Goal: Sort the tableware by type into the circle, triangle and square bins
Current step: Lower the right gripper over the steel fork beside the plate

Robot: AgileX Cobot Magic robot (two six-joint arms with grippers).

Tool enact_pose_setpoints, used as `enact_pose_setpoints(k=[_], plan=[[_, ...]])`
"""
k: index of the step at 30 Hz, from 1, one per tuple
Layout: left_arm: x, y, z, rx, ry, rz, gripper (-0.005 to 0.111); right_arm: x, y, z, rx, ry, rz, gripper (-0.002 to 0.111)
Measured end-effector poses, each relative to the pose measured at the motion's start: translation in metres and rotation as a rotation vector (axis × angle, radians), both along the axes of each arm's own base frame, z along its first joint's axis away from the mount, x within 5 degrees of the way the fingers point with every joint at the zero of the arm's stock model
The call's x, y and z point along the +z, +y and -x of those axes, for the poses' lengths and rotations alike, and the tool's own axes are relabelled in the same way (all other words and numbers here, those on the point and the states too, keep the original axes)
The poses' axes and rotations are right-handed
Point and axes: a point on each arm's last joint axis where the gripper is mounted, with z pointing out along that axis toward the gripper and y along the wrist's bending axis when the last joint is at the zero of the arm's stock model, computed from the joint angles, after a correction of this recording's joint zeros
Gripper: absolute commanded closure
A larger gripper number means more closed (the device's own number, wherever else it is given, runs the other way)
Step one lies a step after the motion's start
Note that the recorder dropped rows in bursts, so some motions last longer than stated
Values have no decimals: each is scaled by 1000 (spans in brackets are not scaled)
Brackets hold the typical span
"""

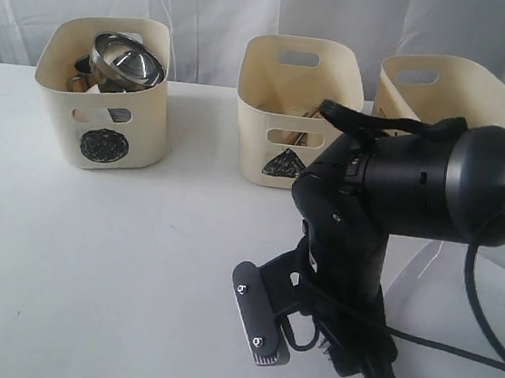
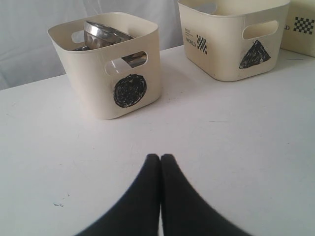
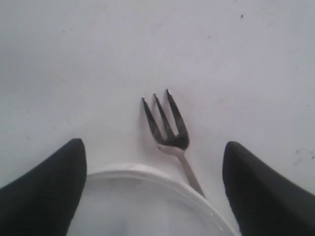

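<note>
Since the fork (image 3: 165, 120) tucks its handle under the plate (image 3: 142, 172), the wide-open right gripper (image 3: 152, 144) should pinch its neck; the left gripper (image 2: 160, 158) sits closed, empty.

I see a white tabletop (image 1: 88, 271) filling my view, with a pleated white curtain (image 1: 210, 2) hanging at twelve o'clock.

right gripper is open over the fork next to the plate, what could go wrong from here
1. The fork lies flat on the table, so the right gripper could slide over it and close on nothing.
2. The plate has its rim between the open fingers too; closing may catch or shove the plate instead.
3. The fork's handle meets that rim, possibly running under it, so a lift might drag or tip the plate.
</note>
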Motion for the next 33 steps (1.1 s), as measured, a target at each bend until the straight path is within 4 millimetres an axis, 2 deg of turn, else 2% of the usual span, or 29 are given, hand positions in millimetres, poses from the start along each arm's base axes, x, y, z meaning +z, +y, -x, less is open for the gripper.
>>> enact_pose_setpoints(k=[17, 33], plan=[[0, 0, 0, -7, -17, -42, 107, -25, 6, -7, 21, 22, 3, 37], [0, 0, 0, -7, -17, -42, 107, -25, 3, -11, 36, 3, 20, 37]])
